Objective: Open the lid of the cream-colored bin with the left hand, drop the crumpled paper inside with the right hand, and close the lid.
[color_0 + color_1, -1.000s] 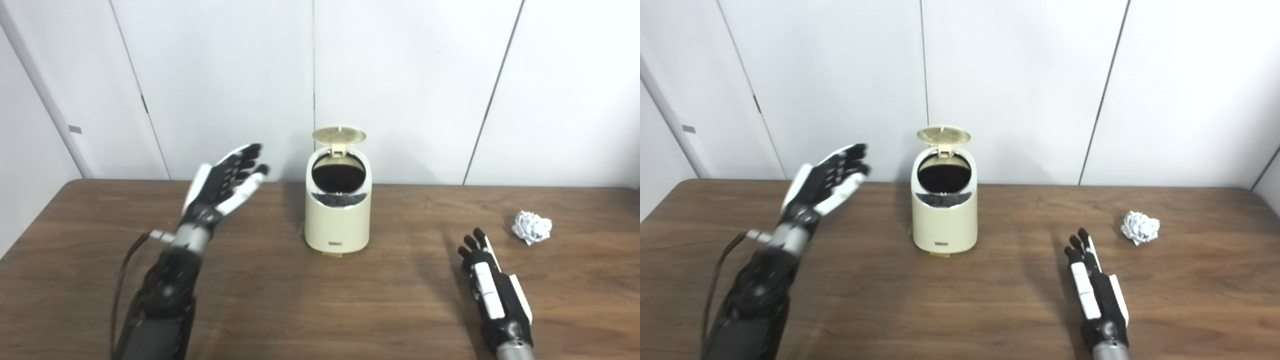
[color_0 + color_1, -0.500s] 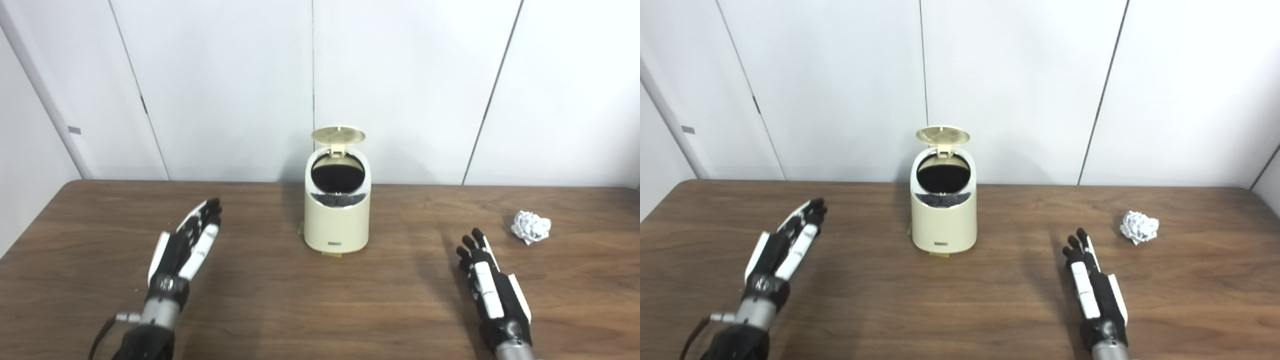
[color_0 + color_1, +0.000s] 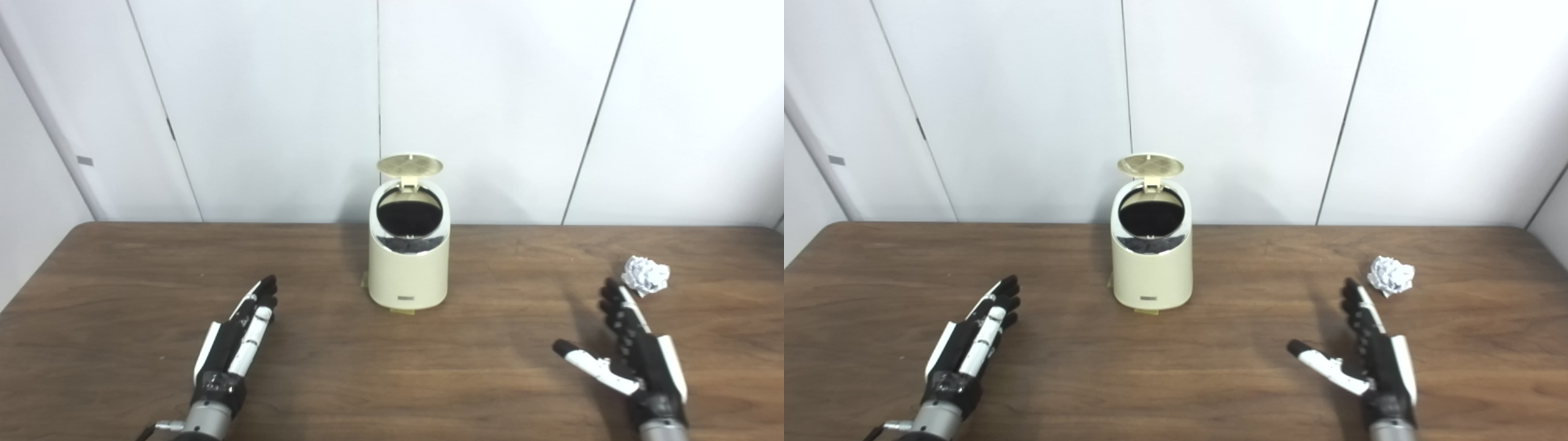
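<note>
The cream-colored bin [image 3: 408, 263] is a smooth rounded cylinder, its ribbed round lid [image 3: 409, 164] tipped up over a dark mouth. The crumpled paper [image 3: 646, 275], white and creased, lies on the table [image 3: 392, 367] well right of the bin, just beyond my right hand [image 3: 637, 355], whose fingers are straight and the thumb splayed wide, holding nothing. My left hand [image 3: 236, 343] lies low, fingers together and straight, empty. The table is dark wood-grain; pale seamed wall panels [image 3: 490, 92] stand behind.
</note>
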Controlling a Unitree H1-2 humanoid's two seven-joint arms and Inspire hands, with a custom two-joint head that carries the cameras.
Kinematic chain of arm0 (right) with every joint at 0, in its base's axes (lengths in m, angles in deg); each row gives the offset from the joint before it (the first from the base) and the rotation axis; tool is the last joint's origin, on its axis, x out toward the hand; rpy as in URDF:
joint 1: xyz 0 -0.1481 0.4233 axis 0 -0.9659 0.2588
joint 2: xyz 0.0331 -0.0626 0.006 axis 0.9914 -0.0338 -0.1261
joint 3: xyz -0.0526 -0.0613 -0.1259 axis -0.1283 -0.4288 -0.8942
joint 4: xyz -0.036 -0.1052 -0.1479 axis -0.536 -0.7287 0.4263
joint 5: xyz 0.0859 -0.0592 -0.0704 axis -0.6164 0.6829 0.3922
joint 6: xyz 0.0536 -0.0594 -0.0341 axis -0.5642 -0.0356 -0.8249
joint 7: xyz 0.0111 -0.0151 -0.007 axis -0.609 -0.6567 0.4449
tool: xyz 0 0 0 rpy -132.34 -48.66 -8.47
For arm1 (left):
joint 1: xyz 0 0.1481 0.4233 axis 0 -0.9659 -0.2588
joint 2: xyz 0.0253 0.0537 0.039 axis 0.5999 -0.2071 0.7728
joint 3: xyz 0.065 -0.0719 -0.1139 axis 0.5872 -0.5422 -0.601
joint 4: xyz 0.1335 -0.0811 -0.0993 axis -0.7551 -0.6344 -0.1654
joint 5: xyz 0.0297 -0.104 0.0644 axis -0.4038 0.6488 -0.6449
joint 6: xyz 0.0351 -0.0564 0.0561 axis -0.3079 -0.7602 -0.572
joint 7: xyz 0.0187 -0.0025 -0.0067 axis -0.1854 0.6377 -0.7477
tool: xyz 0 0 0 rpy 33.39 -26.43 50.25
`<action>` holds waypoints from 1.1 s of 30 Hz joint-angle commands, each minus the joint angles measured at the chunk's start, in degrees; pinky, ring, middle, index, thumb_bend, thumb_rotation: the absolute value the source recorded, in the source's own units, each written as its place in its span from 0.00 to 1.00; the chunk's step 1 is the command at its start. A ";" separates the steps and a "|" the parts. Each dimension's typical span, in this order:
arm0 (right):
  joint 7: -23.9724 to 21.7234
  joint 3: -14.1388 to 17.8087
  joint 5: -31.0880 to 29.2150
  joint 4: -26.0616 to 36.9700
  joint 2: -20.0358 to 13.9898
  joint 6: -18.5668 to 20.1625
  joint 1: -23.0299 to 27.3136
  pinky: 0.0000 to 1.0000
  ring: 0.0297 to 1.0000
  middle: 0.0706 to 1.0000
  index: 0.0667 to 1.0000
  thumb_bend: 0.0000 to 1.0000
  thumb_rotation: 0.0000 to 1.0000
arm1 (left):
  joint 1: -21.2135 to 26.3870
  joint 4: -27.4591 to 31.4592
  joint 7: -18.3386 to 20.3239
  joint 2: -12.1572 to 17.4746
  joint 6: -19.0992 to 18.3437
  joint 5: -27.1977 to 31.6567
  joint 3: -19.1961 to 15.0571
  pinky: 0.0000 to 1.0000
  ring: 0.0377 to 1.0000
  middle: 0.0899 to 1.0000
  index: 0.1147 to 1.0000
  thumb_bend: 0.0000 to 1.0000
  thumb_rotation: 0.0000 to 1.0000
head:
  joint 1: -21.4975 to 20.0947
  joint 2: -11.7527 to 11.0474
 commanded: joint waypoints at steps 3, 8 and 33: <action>2.81 1.09 5.53 7.63 -0.85 4.25 3.33 0.83 0.86 0.89 0.89 0.81 0.25 | 0.53 0.46 0.69 1.48 0.77 1.04 -0.15 0.99 0.96 0.97 1.00 0.47 0.77 | -3.60 0.14; 4.39 2.22 11.56 8.39 -2.83 10.00 6.18 0.82 0.90 0.92 0.89 0.83 0.25 | 0.39 -0.18 0.64 1.84 1.01 2.49 -0.94 0.99 0.96 0.96 1.00 0.45 0.74 | -7.70 -0.09; 2.45 -3.52 21.36 -15.13 -16.06 17.85 23.17 0.79 0.84 0.85 0.84 0.92 0.05 | -0.28 4.59 -0.13 1.30 -3.12 3.74 -1.70 1.00 0.95 0.95 0.99 0.32 0.52 | -13.25 1.70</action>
